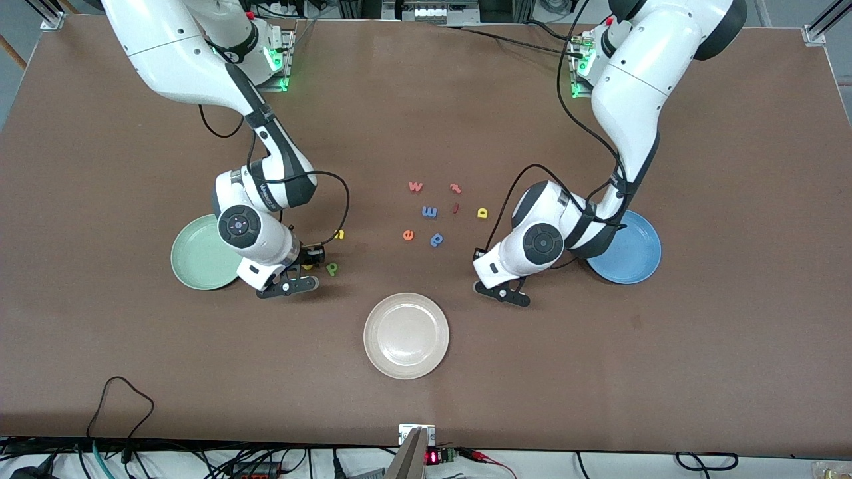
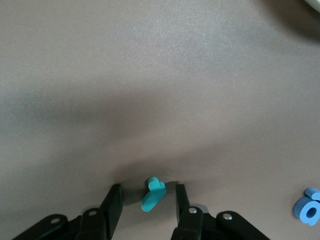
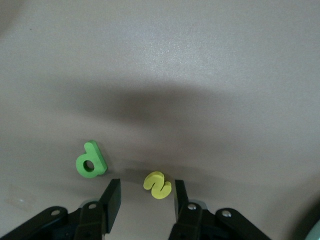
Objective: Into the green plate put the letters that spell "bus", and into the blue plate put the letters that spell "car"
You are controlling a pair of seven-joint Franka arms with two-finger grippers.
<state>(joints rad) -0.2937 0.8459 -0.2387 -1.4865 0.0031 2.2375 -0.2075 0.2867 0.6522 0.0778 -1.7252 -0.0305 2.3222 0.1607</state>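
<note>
Across the brown table (image 1: 426, 100) I have both arms down at work, neither one waiting. Toward the right arm's end lies the green plate (image 1: 193, 259), toward the left arm's end the blue plate (image 1: 636, 256), and I see no letter in either, so I judge the sorting to be at its first picks. My right gripper (image 3: 146, 192) is low over the table just beside the green plate, and its jaws stand apart on either side of the yellow s (image 3: 158, 185), which lies flat between them, not pinched as far as I can see. The green b (image 3: 90, 162) lies just beside it, outside the jaws, and the yellow u (image 1: 339, 234) is near, a little farther from the front camera. My left gripper (image 2: 148, 195) is low beside the blue plate, jaws likewise unclenched with the teal r (image 2: 153, 195) lying between them and a gap showing on each side. The yellow a (image 1: 482, 213) sits among the loose letters at mid-table; the c I cannot find. Next, I reckon, both claws need to close squarely on these thin foam pieces, low enough to catch them without scraping the table, then lift and carry the short way to each plate. The s lies off-centre between the jaws, so it may twist as I squeeze.
</note>
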